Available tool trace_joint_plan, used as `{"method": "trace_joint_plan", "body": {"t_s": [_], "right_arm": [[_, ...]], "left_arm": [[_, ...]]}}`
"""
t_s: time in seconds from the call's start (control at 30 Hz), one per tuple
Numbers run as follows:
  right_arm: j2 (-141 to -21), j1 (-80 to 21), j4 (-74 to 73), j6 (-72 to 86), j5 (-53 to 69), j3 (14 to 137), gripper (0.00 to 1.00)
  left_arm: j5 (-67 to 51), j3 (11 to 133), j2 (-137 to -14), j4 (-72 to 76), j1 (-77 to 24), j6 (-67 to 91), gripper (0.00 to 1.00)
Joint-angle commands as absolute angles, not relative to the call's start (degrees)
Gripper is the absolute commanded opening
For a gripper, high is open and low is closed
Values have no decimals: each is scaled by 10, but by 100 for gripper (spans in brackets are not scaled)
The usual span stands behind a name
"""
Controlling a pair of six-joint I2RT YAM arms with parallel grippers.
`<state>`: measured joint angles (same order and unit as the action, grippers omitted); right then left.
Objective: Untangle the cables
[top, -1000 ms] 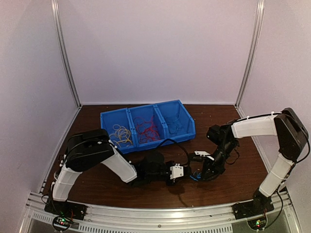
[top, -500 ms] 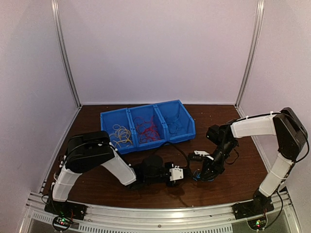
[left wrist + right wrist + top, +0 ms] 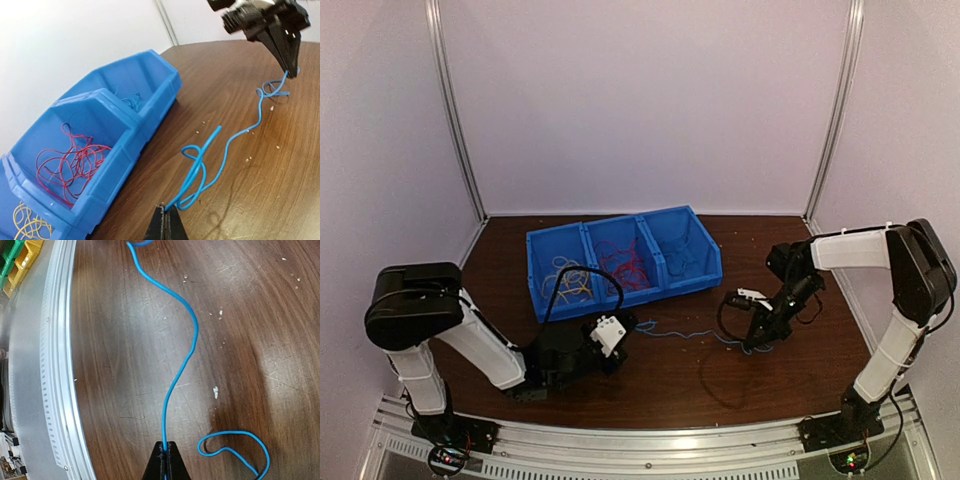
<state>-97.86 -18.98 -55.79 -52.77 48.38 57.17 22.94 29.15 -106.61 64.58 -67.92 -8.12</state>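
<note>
One blue cable (image 3: 685, 333) lies stretched over the brown table between my two grippers. My left gripper (image 3: 626, 323) is shut on its left end, and a knotted loop (image 3: 196, 167) sits just beyond the closed tips (image 3: 166, 210). My right gripper (image 3: 751, 343) is shut on the other end (image 3: 165, 447), where a loose loop (image 3: 235, 445) curls beside the tips. In the left wrist view the right gripper (image 3: 292, 67) points down at the cable's far end. More cables lie in the blue bin (image 3: 710, 262): yellow (image 3: 570, 280), red (image 3: 625, 265) and blue (image 3: 680, 262).
The three-compartment bin (image 3: 150, 75) stands at the back left of the table, close to the left arm. An aluminium rail (image 3: 45, 365) runs along the table's near edge. Pale walls enclose the table on three sides. Black arm cables lie near both grippers.
The left gripper has shut on the blue cable and pulled back to the left. The right gripper has shifted slightly right and back. The cable now runs drawn out between them.
</note>
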Motion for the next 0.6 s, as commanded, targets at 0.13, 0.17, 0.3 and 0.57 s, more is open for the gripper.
{"method": "trace_joint_plan", "body": {"t_s": [0.13,0.17,0.3,0.57], "right_arm": [[-980,-164,-497,-471,384,574,0],[-979,-159,-496,-469,380,575,0],[-975,-142,-489,-464,361,580,0],[-989,-135,-470,-458,363,588,0]], "left_arm": [[396,211,-924,571,-678,50,0],[412,203,-898,552,-678,48,0],[485,174,-774,471,-676,45,0],[515,150,-542,349,-651,40,0]]}}
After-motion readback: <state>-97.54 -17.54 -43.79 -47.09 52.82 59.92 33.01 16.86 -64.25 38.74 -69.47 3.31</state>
